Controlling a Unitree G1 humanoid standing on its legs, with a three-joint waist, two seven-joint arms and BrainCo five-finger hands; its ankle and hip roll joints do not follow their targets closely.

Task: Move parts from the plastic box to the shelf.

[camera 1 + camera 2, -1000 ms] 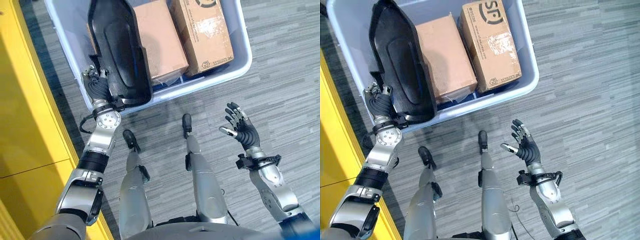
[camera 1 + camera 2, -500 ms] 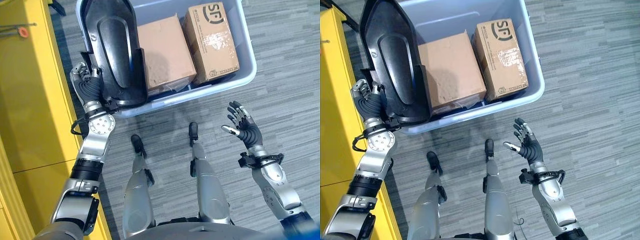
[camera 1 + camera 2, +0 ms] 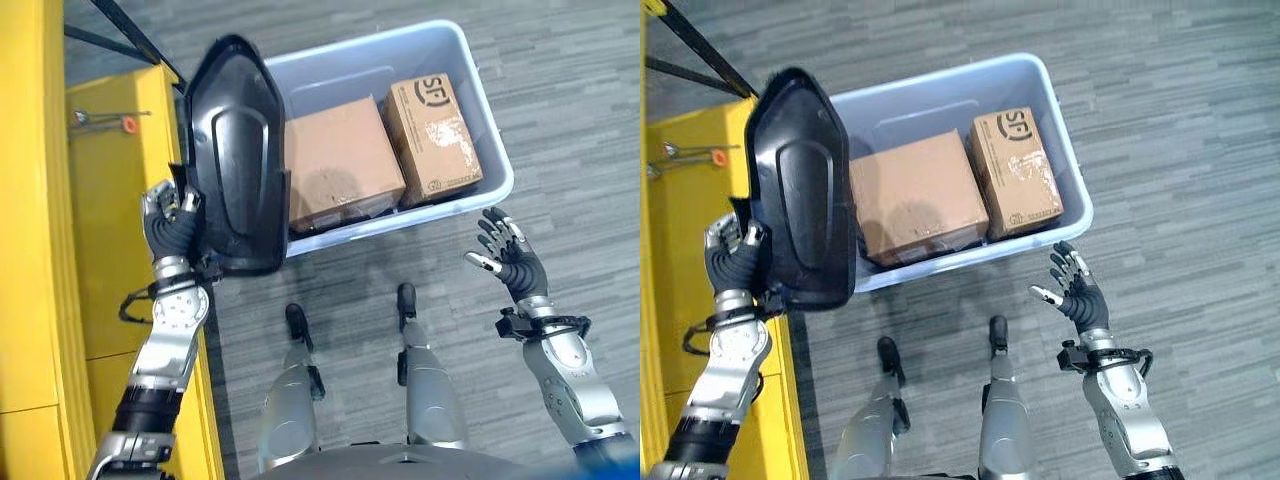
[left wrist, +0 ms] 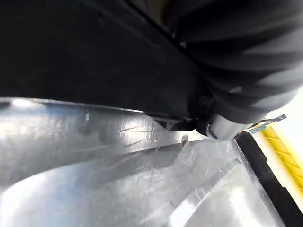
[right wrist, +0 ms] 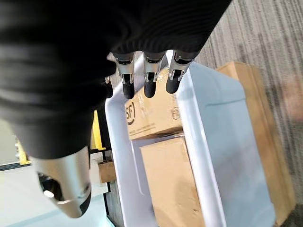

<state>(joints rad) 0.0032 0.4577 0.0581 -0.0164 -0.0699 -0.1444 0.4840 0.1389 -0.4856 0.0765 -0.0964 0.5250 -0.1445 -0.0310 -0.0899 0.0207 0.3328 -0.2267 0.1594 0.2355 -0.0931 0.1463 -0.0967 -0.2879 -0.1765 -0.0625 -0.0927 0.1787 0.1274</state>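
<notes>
1. Since a second ago, I have lifted the large black moulded plastic shell part (image 3: 235, 165) up out of the pale blue plastic box (image 3: 480, 110), though the camera has shifted too; the part now stands upright at the box's left end, its lower edge overlapping the box's near-left corner.
2. My left hand (image 3: 165, 225) holds the part by its lower left edge, fingers curled round the rim.
3. My right hand (image 3: 510, 260) stays raised over the floor just in front of the box's right corner, palm inward, fingers spread and relaxed, holding nothing.
4. Two brown cardboard cartons lie side by side in the box: a larger plain one (image 3: 340, 160) just beside the black part, and a narrower one (image 3: 435, 130) against the right wall.
5. A yellow metal shelf unit (image 3: 105, 170) stands on my left, just beside the part; a small orange-tipped tool (image 3: 110, 120) lies on it.
6. Grey striped carpet (image 3: 570, 120) covers the floor.
7. The narrower carton carries dark print and a torn pale label; I leave it unread.
</notes>
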